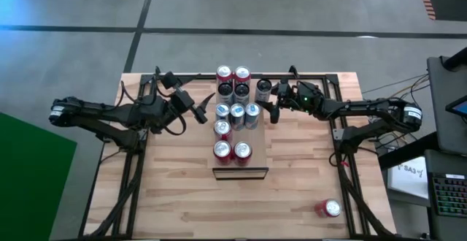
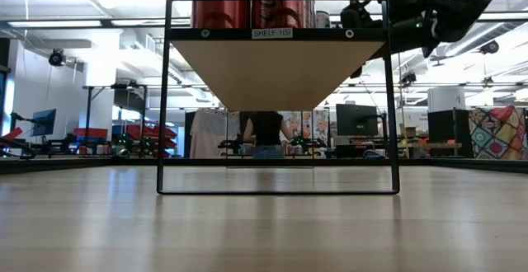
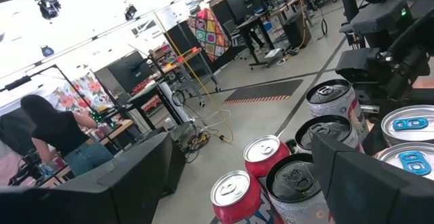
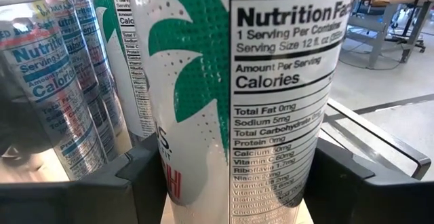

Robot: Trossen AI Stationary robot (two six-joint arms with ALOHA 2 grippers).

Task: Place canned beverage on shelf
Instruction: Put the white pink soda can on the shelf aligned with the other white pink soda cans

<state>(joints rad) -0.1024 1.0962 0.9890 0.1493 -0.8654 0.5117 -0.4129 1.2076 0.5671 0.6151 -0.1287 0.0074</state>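
Note:
The shelf (image 1: pixel 257 171) is a raised light-wood board on a black frame at mid-table, and several red, dark and silver cans stand on it. A white can with a green palm print (image 1: pixel 263 89) stands upright at the shelf's right edge, with my right gripper (image 1: pixel 269 95) shut on it. The low view shows only that gripper's dark body (image 2: pixel 388 12) beside the shelf top. My left gripper (image 1: pixel 198 112) hangs open off the shelf's left side, above the can tops (image 3: pixel 234 187), and holds nothing. My right gripper pinches the white can's lower body (image 4: pixel 178 173) between its two fingers (image 4: pixel 132 180), one on each side. The fingers come level from the table's right side. The can is upright over the shelf's right edge. Its base is out of frame, so I cannot tell whether it rests on the board.
One red can (image 1: pixel 328 209) stands on the planked tabletop near the front right corner. Silver cans with blue tabs (image 1: pixel 252 114) stand close beside the held can. A person (image 3: pixel 61 139) stands in the room beyond the table.

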